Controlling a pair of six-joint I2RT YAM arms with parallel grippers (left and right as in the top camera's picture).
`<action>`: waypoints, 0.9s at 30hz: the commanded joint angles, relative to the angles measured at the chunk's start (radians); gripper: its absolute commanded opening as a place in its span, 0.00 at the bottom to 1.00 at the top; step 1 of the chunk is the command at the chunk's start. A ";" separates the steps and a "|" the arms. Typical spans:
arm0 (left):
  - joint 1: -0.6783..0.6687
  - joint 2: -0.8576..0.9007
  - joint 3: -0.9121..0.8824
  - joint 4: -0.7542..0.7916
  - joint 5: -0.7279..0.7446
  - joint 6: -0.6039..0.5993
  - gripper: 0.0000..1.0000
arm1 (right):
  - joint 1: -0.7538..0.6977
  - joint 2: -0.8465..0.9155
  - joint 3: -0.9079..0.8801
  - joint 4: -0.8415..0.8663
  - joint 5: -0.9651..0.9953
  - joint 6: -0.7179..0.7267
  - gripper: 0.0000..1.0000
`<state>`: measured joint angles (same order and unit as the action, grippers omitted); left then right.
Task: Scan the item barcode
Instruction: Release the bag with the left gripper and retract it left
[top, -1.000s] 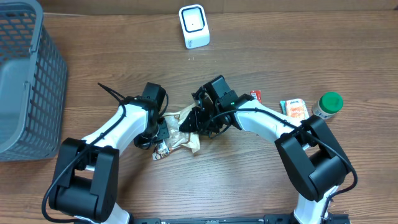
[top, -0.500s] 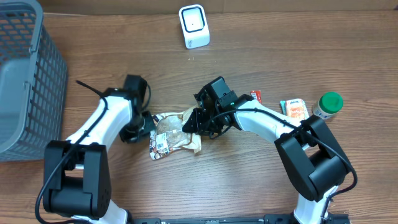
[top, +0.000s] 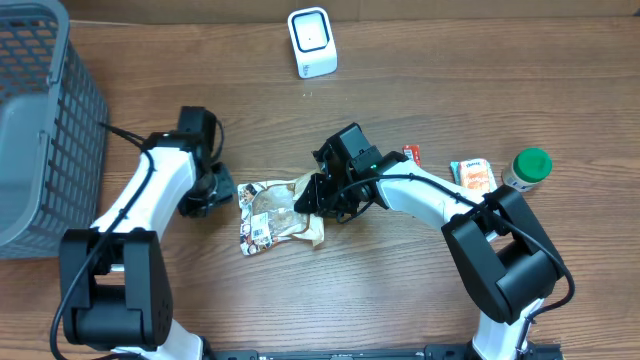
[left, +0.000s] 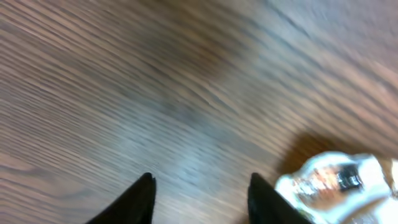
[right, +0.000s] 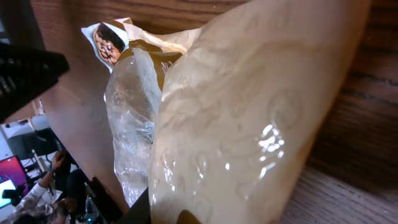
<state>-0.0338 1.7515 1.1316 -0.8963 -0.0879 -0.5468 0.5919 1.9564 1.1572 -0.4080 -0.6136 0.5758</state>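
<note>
Soft light, motion-blurred left-wrist view

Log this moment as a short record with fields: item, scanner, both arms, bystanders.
item: snack bag, lying on the table
scanner: white scanner, at the far edge, apart from the bag
left gripper: jaws open, empty, just left of the bag
right gripper: jaws closed on the bag's right end
bystanders: basket, green-capped bottle, orange packet

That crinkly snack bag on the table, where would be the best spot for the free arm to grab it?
Probably the left end of the snack bag, pinched from the left. It lies flat and crumpled, the right tool holds its right end, and the open left tool sits just beyond the free left edge, thin enough for two fingers.
</note>
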 joint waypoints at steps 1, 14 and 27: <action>0.047 -0.007 0.017 0.022 -0.061 0.001 0.49 | 0.007 0.010 -0.006 0.002 0.039 -0.004 0.04; 0.127 -0.007 0.017 0.224 -0.063 0.256 0.70 | 0.007 0.010 -0.006 0.002 0.041 -0.004 0.04; 0.125 -0.007 0.017 0.231 -0.069 0.256 1.00 | 0.007 0.010 -0.006 -0.013 0.040 -0.004 0.04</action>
<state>0.0933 1.7515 1.1336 -0.6666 -0.1436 -0.3103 0.5919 1.9564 1.1572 -0.4191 -0.5762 0.5762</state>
